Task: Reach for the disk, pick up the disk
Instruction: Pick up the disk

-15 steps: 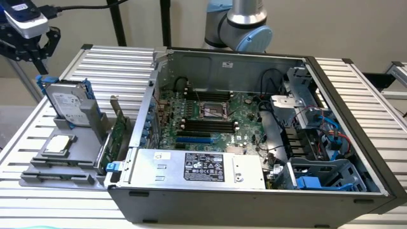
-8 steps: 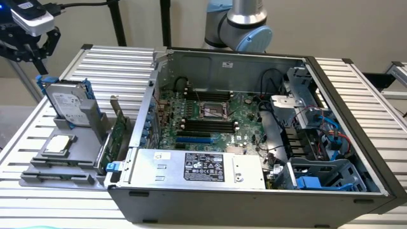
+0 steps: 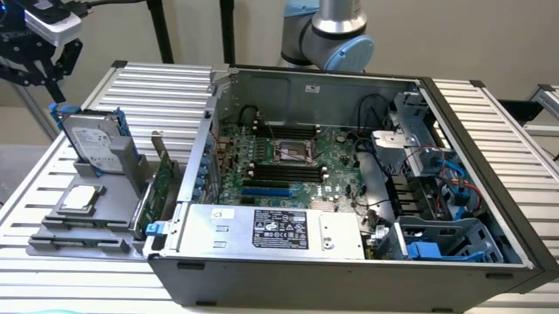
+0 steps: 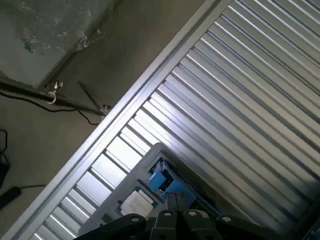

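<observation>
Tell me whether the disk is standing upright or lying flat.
Upright: the disk stands on edge in the grey holder, its white label facing outward, with blue rails on its sides.

Disk [image 3: 91, 139]: silver-grey, white label, blue rails, upright in grey holder [image 3: 131, 167].

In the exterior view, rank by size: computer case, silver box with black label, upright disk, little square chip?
1. computer case
2. silver box
3. disk
4. square chip
No close calls: each looks clearly smaller than the one above it.
</observation>
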`<state>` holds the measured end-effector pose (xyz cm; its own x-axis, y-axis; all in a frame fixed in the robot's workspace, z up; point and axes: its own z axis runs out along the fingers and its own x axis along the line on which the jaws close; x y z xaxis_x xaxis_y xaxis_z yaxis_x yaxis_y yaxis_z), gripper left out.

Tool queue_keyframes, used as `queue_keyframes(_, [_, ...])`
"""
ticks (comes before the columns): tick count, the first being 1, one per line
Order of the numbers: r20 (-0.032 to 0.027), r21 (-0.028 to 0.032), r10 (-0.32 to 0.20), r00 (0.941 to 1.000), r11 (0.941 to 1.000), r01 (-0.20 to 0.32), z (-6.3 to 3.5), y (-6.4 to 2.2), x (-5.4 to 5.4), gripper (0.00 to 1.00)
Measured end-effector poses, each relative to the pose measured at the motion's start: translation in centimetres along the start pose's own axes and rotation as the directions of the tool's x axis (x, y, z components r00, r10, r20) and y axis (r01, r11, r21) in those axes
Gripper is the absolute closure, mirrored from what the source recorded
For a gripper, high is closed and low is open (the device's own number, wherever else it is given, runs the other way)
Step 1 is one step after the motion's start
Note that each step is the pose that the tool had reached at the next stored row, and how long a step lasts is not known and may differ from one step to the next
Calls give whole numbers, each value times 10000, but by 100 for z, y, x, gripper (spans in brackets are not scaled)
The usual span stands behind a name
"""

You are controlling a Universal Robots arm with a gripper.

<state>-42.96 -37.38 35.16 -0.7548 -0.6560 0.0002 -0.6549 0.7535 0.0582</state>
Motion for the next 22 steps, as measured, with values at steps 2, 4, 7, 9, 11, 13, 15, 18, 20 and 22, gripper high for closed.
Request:
queue_keyframes(2, [-21,0,-359,9994,9994,359,0,0,0,89])
queue_keyframes(4, [-42,-1,-718,9974,9974,718,0,0,0,89])
queue_keyframes(7, [-74,-4,-1270,9919,9919,1270,0,0,0,89])
queue_keyframes(9, [-94,-7,-1620,9867,9868,1620,0,0,0,89])
queue_keyframes(11, [-116,-11,-1984,9800,9801,1984,-1,0,0,89])
queue_keyframes(13, [-137,-16,-2337,9722,9723,2337,-3,0,0,89])
queue_keyframes(15, [-154,-20,-2636,9645,9646,2636,-11,0,-1,89])
queue_keyframes(18, [-179,-27,-3061,9518,9520,3061,-27,1,0,89])
queue_keyframes(20, [-196,-33,-3352,9419,9421,3352,-38,2,0,89])
queue_keyframes(22, [-211,-38,-3667,9301,9303,3667,-42,2,0,89])
